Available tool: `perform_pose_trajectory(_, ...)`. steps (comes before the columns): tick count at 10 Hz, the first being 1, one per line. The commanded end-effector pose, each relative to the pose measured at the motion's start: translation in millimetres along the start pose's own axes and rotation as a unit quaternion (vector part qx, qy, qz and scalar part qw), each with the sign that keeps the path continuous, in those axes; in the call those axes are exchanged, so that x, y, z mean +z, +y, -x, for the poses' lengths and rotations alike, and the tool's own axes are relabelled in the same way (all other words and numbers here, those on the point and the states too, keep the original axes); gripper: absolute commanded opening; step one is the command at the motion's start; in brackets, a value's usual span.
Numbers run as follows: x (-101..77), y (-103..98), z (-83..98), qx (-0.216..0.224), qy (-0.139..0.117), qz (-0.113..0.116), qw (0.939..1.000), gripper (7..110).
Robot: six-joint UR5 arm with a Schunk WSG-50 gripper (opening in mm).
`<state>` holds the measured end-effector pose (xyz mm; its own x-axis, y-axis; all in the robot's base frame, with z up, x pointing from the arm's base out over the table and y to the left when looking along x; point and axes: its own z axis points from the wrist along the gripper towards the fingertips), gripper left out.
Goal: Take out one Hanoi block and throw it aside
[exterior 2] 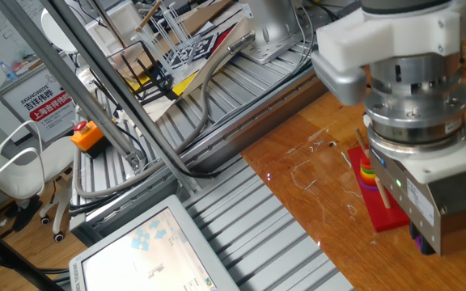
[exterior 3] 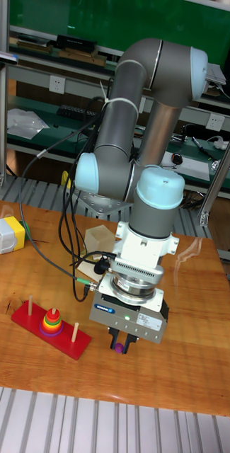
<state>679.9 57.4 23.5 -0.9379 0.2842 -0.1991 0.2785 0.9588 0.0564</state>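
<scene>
My gripper (exterior 3: 122,344) hangs just above the wooden table, to the right of the red peg base (exterior 3: 28,320), and is shut on the Hanoi block (exterior 3: 119,347), a small purple ring showing between the fingertips. The block is off the pegs. A stack of coloured rings (exterior 3: 52,322) stays on the middle peg, red on top. In the fixed view the wrist body covers the fingertips; the ring stack (exterior 2: 370,174) and the base (exterior 2: 387,217) show beside it, with a sliver of purple (exterior 2: 416,237) under the wrist.
A grey and yellow box (exterior 3: 6,234) stands at the table's left rear. A pale cube (exterior 3: 98,239) sits by the arm's foot, with cables (exterior 3: 51,262) trailing across the wood. Off the table are an orange button box (exterior 2: 87,135) and a screen (exterior 2: 144,250).
</scene>
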Motion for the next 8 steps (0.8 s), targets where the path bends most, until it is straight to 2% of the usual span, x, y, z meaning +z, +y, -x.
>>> perform_pose_trajectory(1,8.5,0.6,1.3,0.004,-0.004,0.005,1.0000,7)
perform_pose_trajectory(8,21.2,-2.5,-0.4,-0.003,-0.007,0.003,1.0000,7)
